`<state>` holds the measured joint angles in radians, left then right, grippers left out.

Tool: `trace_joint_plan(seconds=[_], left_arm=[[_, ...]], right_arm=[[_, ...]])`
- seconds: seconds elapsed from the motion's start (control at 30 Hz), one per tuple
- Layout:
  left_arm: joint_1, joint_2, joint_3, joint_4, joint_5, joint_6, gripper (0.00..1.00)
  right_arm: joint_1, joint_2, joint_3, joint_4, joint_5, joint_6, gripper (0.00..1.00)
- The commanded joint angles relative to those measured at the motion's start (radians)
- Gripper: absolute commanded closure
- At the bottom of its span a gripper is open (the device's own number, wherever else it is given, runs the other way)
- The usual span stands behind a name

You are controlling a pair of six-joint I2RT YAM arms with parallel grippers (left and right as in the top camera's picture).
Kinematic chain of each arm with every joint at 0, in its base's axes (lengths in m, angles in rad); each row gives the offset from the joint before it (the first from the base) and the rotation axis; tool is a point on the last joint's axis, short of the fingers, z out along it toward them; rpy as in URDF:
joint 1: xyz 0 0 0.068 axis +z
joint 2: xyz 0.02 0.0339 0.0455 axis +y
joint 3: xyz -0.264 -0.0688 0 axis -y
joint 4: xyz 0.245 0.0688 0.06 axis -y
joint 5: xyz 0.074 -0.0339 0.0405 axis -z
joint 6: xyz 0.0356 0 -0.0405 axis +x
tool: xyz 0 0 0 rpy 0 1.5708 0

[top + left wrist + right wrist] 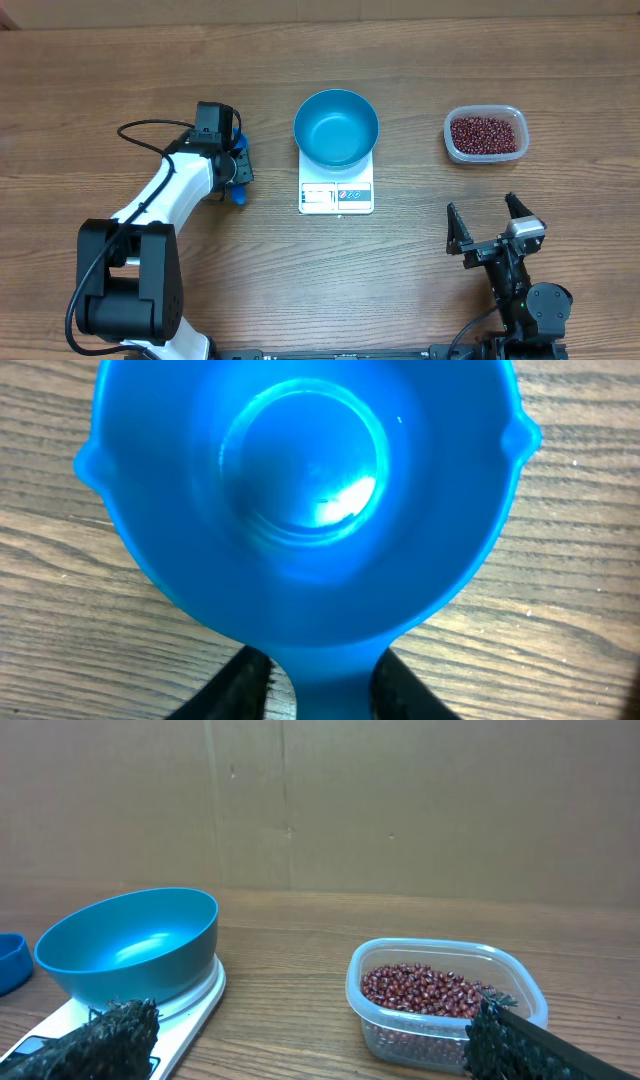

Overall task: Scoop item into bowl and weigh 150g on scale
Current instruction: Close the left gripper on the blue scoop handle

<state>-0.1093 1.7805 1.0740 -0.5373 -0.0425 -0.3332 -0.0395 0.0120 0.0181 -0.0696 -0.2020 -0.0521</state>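
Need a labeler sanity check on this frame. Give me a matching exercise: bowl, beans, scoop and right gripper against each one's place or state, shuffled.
Things:
1. bowl
2. beans
3. scoop
4. right gripper

Place or state:
A. in the clear tub
B. open, holding nothing
C. on the scale
D. handle between the fingers of the left gripper

Pairs: 1-C, 2-A, 3-D, 4-B.
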Motion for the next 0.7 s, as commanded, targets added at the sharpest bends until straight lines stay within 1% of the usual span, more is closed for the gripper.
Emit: trace_joint_plan(seconds=[0.0,0.1,0.17,0.3,0.37,0.4,0.5,0.53,0.63,0.67], left_arm=[[0.004,0.010,0.023,0.002,-0.010,0.008,0.64],[0.004,0.010,0.023,0.003,-0.010,0.008,0.64],[0.004,0.010,0.023,0.007,-0.010,0.008,0.62],[0.004,0.010,0.023,0.015,-0.010,0.008,0.52],[0.004,0.010,0.023,0.018,-0.010,0.008,0.51],[0.004,0.011,0.023,0.019,-0.010,0.008,0.47],[0.004,0.011,0.023,0.019,-0.010,0.008,0.44],[0.004,0.011,0.023,0.018,-0.010,0.008,0.39],[0.004,0.011,0.023,0.018,-0.009,0.008,0.37],[0.004,0.011,0.023,0.018,-0.009,0.008,0.40]], right_arm=[[-0.004,-0.009,-0.010,0.005,0.010,0.003,0.00],[-0.004,-0.009,-0.010,0.005,0.010,0.003,0.00],[-0.004,-0.009,-0.010,0.005,0.010,0.003,0.00],[-0.004,-0.009,-0.010,0.005,0.010,0.003,0.00],[-0.004,-0.009,-0.010,0.005,0.010,0.003,0.00],[-0.004,-0.009,-0.010,0.005,0.010,0.003,0.00],[-0.004,-0.009,-0.010,0.005,0.010,0.003,0.00],[-0.004,-0.009,-0.010,0.005,0.010,0.003,0.00],[-0.004,-0.009,-0.010,0.005,0.010,0.003,0.00],[-0.004,-0.009,-0.010,0.005,0.010,0.003,0.00]])
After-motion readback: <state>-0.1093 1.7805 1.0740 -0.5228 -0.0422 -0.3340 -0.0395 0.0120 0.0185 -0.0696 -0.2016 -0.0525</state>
